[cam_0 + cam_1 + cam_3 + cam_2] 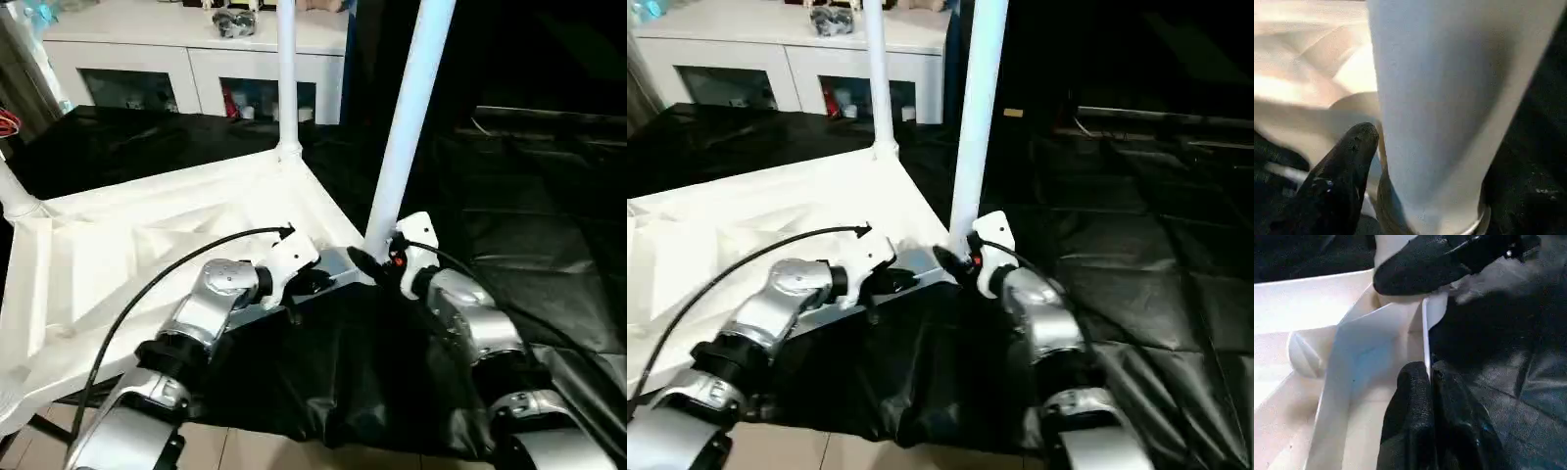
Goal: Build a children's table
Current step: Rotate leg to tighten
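**Tabletop gripped at its edge, near leg flanked by the right gripper**

Tabletop [147,245], white plastic and turned ribbed side up, is seen lying on black sheeting [323,372] that covers the work surface. At the far left, the base of one white tube leg [12,191] is seen rising from a corner socket. Across the front left, the left forearm [186,323] is stretched toward the near edge of the tabletop, a black cable looped over it. The left gripper [1426,377] is pressed shut on the thin upright wall of the tabletop rim, one black finger on each side of it, as shown in the left wrist view.

Further right, a second leg [285,69] is planted upright in the far corner socket. Behind it, a white cabinet [196,59] with glass doors is set against the back.

Right of centre, a third leg [407,117] is seated in the near right corner socket and leans slightly rightward toward its top. The right gripper [377,262] is held at the foot of this leg with its jaws spread; one black finger [1347,166] is seen just beside the tube, and contact cannot be told. The right forearm [470,323] is angled in from the lower right.
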Motion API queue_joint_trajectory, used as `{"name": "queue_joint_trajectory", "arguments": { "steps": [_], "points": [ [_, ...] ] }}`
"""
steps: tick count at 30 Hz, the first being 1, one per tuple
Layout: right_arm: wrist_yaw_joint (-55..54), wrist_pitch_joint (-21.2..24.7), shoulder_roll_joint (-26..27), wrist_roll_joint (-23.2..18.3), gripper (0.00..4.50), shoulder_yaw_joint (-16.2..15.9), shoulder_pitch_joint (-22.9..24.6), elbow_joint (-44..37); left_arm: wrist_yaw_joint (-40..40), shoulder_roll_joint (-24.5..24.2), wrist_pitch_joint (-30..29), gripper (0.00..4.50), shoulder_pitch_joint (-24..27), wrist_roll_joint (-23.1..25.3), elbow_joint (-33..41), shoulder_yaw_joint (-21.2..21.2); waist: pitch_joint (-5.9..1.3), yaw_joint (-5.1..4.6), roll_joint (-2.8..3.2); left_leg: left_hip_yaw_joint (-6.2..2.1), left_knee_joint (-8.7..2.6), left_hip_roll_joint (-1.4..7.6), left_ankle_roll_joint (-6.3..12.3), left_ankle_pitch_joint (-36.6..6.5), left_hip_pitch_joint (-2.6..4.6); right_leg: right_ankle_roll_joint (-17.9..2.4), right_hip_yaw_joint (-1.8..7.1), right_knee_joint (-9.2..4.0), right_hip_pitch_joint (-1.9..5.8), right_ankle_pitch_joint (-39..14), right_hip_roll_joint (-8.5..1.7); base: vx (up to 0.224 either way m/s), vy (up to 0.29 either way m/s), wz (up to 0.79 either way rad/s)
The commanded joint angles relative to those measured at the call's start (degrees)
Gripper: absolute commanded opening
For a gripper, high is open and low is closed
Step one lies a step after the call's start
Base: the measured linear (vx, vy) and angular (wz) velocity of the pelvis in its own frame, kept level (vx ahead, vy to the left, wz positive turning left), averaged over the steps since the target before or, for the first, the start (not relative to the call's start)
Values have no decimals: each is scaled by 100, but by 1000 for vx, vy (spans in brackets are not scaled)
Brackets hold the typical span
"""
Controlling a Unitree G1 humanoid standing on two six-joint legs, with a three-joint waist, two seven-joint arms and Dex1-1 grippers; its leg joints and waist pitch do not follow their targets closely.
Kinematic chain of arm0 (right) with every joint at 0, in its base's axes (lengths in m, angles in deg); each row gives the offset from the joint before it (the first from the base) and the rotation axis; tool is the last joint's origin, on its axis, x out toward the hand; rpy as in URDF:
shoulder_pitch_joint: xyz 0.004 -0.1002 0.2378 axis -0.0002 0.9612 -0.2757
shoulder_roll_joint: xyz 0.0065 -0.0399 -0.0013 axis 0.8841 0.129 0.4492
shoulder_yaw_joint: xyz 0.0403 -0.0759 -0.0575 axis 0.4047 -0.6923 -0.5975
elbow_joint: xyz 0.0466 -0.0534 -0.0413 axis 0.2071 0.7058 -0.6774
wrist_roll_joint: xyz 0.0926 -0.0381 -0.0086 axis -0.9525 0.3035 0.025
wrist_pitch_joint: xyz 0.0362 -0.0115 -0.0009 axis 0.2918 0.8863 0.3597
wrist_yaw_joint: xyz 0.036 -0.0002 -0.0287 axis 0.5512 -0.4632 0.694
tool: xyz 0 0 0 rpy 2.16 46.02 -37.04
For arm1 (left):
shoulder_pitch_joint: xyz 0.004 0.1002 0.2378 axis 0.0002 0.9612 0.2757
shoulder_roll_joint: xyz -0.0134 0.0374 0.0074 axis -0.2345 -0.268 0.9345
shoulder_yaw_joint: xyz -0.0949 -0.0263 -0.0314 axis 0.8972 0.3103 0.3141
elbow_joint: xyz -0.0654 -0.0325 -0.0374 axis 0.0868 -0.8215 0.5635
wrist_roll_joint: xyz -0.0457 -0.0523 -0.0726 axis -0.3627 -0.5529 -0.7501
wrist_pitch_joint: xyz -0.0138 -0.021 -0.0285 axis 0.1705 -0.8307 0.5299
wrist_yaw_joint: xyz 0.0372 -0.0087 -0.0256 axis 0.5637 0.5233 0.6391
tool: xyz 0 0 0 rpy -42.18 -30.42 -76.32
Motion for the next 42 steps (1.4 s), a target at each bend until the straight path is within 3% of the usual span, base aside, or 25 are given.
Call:
{"name": "queue_joint_trajectory", "arguments": {
  "steps": [1, 2, 3, 5, 9, 13, 17, 25, 30, 31, 32, 33, 34, 38, 42],
  "points": [
    [1015, -1, -19, -5, 334, -600, 110, -146, -329, -20, 187, 0, 53, -112, 208, -161, -343, 17, -21, -131, -433, 229, 219, -1900, 58, -1133, 221, -443, 211, -2059, -310, 0, 0, 0],
    [1361, -29, -179, -58, 334, -636, 153, -234, -470, -112, 228, 0, 81, -133, 239, -164, -356, 37, -13, -115, -422, 247, 309, -1693, 48, -1286, 232, -394, 229, -1627, -311, 0, 0, 0],
    [1417, -32, -203, -68, 334, -639, 159, -248, -492, -126, 236, 0, 85, -136, 243, -165, -356, 37, -13, -115, -422, 247, 309, -1693, 48, -1286, 232, -394, 229, -1627, -311, 0, 0, 0],
    [1986, -46, -478, -186, 334, -672, 207, -409, -871, -282, 275, 0, 151, -273, 357, -153, -382, 85, -14, -80, -379, 260, 450, -1339, 48, -1493, 222, -313, 267, -1079, -299, 0, 0, 0],
    [2602, 7, -747, -256, 334, -723, 252, -550, -1296, -453, 266, 0, 215, -426, 478, -122, -397, 138, -16, -65, -361, 273, 561, -1016, 43, -1650, 209, -242, 288, -667, -291, 0, 0, 0],
    [3129, 118, -1012, -319, 309, -881, 307, -706, -1573, -608, 204, 0, 229, -485, 521, -134, -371, 211, -26, -48, -371, 285, 534, -1154, 69, -1587, 220, -275, 269, -999, -298, 0, 0, 0],
    [3543, 174, -1172, -319, 274, -1012, 364, -847, -1876, -782, 160, 0, 238, -530, 552, -184, -340, 231, -27, -66, -412, 294, 302, -1521, 94, -1421, 231, -335, 241, -1621, -307, 0, 0, 0],
    [3531, 112, -1102, -276, 241, -1114, 468, -968, -1863, -823, 163, 0, 189, -523, 494, -140, -365, 233, -27, -65, -396, 281, 313, -1285, 76, -1470, 234, -295, 255, -1271, -304, 0, 0, 0],
    [2718, 144, -748, -247, 240, -893, 501, -840, -1091, -541, 143, 0, 90, -297, 293, -91, -336, 214, -31, -78, -419, 278, 223, -1496, 88, -1356, 237, -352, 234, -1710, -318, 0, 0, 0],
    [2648, 132, -725, -230, 238, -881, 495, -815, -1057, -524, 135, 0, 82, -291, 282, -88, -325, 197, -39, -86, -425, 264, 164, -1660, 104, -1263, 232, -387, 221, -2017, -318, 0, 0, 0],
    [1651, 57, -418, 10, 232, -745, 409, -455, -592, -263, 41, 0, -33, -239, 148, -43, -314, 174, -35, -94, -426, 261, 86, -1764, 119, -1175, 242, -419, 186, -2274, -332, 0, 0, 0],
    [1637, 57, -414, 13, 221, -743, 408, -450, -586, -259, 39, 0, -34, -239, 146, -43, -306, 148, -29, -100, -427, 253, 31, -1830, 133, -1154, 240, -433, 165, -2383, -324, 0, 0, 0],
    [1313, 72, -316, 87, 212, -709, 376, -338, -463, -178, 3, 0, -63, -228, 125, -33, -303, 125, -18, -133, -439, 240, -38, -1983, 128, -1062, 214, -452, 188, -2653, -328, 0, 0, 0],
    [87, 162, 143, 216, 201, -507, 232, 83, 128, 172, -67, 0, -201, -95, -33, -46, -295, 50, -33, -157, -443, 220, -56, -2197, 133, -822, 196, -525, 155, -3048, -323, 0, 0, 0],
    [-925, 171, 696, 219, 200, -285, 93, 366, 857, 594, -110, 0, -365, 13, -262, 18, -290, -17, -27, -168, -432, 203, -57, -2372, 153, -749, 174, -575, 115, -3219, -316, 0, 0, 0]
  ]
}}
